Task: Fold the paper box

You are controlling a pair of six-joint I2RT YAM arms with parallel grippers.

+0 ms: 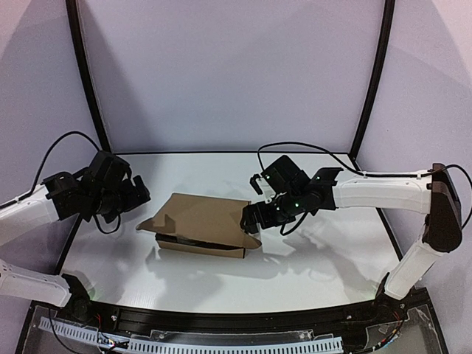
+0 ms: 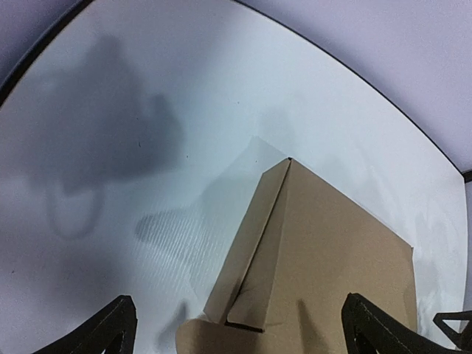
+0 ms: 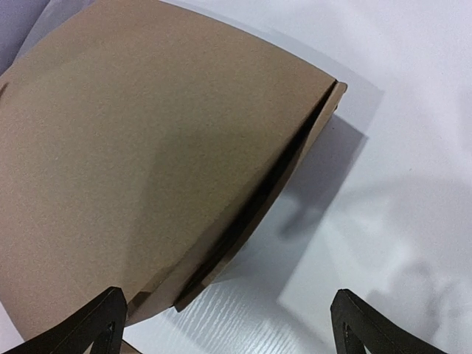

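My right gripper (image 1: 253,218): fingers spread, empty, at right end of the paper box (image 1: 203,221) | my left gripper (image 1: 140,195): spread, empty, just left of it | box: centre of table (image 1: 317,265), lid bowed, gaping | step, judged: closing lid | next: press lid down evenly, tuck end flaps.

No lettering, label, brand or number is legible on the paper box (image 1: 206,221) or the table (image 1: 310,273).
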